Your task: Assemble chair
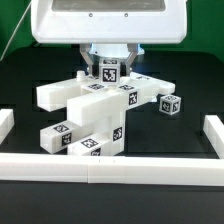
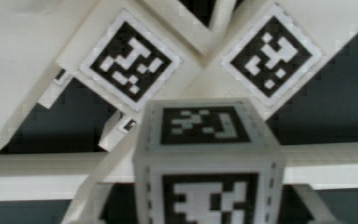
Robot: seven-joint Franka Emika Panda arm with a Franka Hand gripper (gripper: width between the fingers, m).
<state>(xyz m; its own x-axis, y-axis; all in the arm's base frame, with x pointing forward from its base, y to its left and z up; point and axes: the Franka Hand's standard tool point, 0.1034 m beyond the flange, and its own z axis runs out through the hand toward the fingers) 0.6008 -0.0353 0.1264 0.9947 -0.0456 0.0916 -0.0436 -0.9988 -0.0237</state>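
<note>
My gripper (image 1: 107, 62) hangs under the big white housing, shut on a white square chair part (image 1: 107, 71) with black-and-white tags. In the wrist view that part (image 2: 199, 150) fills the middle, with a finger (image 2: 101, 198) pressed against each side of it. It is held just above the partly joined chair (image 1: 90, 115), a cluster of white panels and blocks. Two of the chair's tagged faces (image 2: 131, 55) lie right under the held part. A loose tagged cube (image 1: 170, 103) rests at the exterior view's right, apart from the rest.
Long plain white rails border the black table: one along the front (image 1: 110, 165), one at the exterior view's right (image 1: 213, 130) and one at its left (image 1: 5, 122). The large white housing (image 1: 105, 20) looms over the back.
</note>
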